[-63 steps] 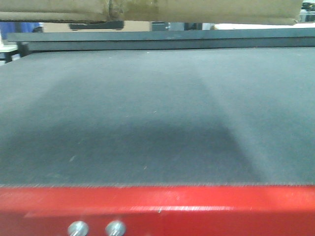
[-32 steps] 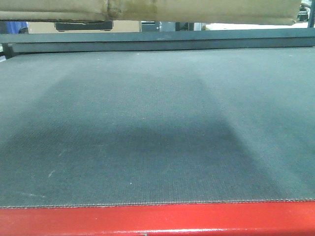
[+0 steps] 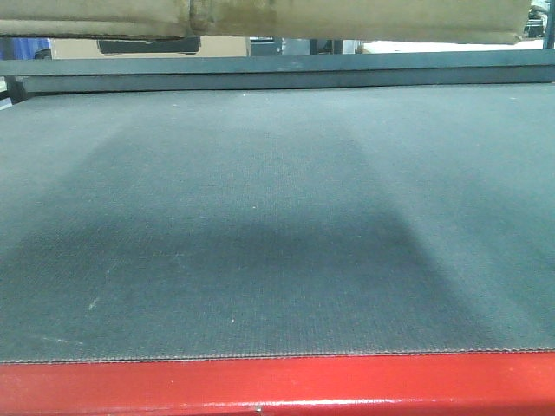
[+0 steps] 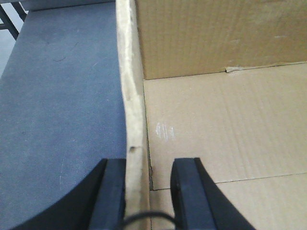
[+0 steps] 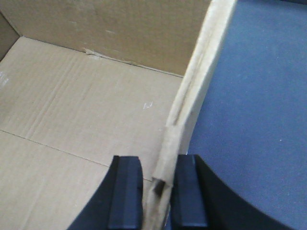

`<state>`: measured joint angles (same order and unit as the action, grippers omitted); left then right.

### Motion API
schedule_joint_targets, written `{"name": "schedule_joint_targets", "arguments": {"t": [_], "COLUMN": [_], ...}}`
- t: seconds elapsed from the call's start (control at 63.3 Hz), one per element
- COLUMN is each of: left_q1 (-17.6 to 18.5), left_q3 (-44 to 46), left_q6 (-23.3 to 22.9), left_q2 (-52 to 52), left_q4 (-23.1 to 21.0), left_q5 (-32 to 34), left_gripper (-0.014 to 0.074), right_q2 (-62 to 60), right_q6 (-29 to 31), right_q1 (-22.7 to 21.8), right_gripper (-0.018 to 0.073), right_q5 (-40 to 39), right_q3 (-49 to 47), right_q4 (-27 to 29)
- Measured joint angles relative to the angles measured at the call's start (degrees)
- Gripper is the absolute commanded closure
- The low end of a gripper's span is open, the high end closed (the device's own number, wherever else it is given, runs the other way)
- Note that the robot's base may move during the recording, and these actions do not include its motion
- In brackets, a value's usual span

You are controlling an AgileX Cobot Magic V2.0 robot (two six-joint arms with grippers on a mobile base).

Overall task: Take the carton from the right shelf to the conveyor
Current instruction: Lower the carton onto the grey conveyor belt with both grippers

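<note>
The carton is brown corrugated cardboard. Only its underside shows along the top of the front view, hanging above the conveyor, a dark grey woven belt with a red frame edge. My left gripper straddles the carton's left wall: the outer finger presses it and a narrow gap shows at the inner finger. My right gripper is shut on the carton's right wall. The carton's open inside shows in both wrist views. The right shelf is out of view.
The belt lies under the carton on both sides. A grey rail runs along the belt's far side. The carton's shadow falls on the middle of the belt.
The front view has moved closer over the belt: the red frame sits lower and its two screws have left the picture. The carton stays at the top edge. Hardly any change in the last half second.
</note>
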<state>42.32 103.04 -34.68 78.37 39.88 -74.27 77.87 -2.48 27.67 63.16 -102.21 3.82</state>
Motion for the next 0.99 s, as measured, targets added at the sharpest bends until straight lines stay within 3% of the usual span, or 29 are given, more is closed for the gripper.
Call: {"name": "schedule_joint_targets", "arguments": {"t": [0.505,0.616,0.758,0.884,0.995], "left_q1": [-1.04,-6.81,-18.24,-23.46,-25.01], "left_q3": [0.00,0.00,0.00,0.00,0.00], "left_q6": [0.00,0.93,6.53,8.35,9.15], "left_q2": [0.00,0.10,1.57,5.08,8.74], "left_q4": [-0.79,-7.42,-21.66,-26.24,-27.08], "left_q5": [1.49,5.70,11.68,12.54,13.22], "left_gripper": [0.0613,0.0611,0.0611,0.0611,0.0611], "right_q2": [0.00,0.30,2.79,6.71,10.85], "right_q6": [0.00,0.00,-0.34,-0.34,-0.34], "right_q1": [0.00,-0.11,-1.78,-3.29,-4.31], "right_gripper": [0.0618,0.0618,0.0618,0.0618,0.0618], "right_q5": [-0.37,-0.63,-2.03,-4.24,-6.24], "right_q3": [0.00,0.00,0.00,0.00,0.00], "right_q4": [-0.14,-0.95,-0.87,0.61,1.30]}}
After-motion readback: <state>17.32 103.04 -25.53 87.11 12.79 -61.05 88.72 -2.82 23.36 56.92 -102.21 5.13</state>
